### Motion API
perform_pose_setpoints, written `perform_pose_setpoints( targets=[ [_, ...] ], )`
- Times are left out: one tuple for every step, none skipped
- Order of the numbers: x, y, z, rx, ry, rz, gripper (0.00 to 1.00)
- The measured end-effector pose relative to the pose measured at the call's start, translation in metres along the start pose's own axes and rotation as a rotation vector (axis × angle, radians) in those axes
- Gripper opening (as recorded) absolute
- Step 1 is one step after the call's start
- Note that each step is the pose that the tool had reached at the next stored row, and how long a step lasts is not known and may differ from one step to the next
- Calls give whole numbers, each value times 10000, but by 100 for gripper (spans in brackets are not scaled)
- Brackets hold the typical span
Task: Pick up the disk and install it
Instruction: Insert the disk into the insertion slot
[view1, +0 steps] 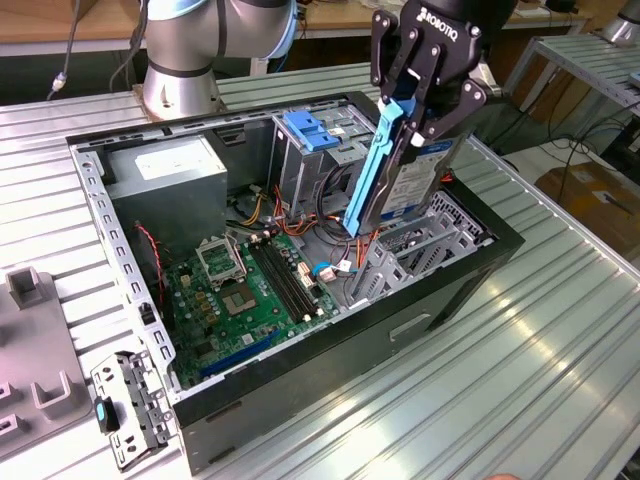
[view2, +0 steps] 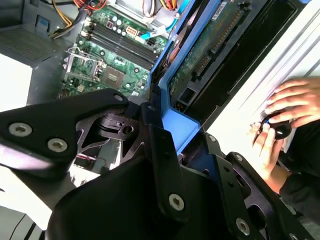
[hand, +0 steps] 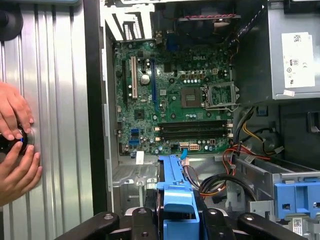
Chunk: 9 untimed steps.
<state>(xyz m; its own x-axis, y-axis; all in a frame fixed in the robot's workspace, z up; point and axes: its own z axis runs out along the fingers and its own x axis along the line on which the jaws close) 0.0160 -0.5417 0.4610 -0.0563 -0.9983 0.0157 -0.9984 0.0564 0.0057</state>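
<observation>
My matt black gripper (view1: 418, 115) clamped the flat silver metal disk (view1: 400, 180), whose blue plastic side rail looked smooth and faintly glossy. The ribbed aluminium bench (view1: 560, 330) had a brushed sheen. The black computer case (view1: 400, 322) was matt-painted outside and bare grey steel within. The green circuit board (view1: 250, 290) looked glossy.

silver disk (view1: 405, 175), blue side rails, white-blue label; held steeply tilted, lower end over drive cage (view1: 425, 245)

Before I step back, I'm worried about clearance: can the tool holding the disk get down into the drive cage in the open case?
Probably yes. The tool holds the disk on edge over the drive cage. The case is open and nothing lies between them. Cables run close by its lower end.
</observation>
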Motion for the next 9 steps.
perform_pose_setpoints(
  targets=[
    [24,-4,7,0,2,1,37],
    [50,-10,14,1,4,0,37],
    [71,-20,22,1,6,0,37],
    [82,-35,26,1,10,1,37],
    [89,-62,31,1,14,0,37],
    [93,-106,40,2,18,1,37],
    [90,-158,45,2,23,0,37],
    [88,-196,46,2,24,-2,37],
    [87,-228,47,2,24,-3,37]
  ],
)
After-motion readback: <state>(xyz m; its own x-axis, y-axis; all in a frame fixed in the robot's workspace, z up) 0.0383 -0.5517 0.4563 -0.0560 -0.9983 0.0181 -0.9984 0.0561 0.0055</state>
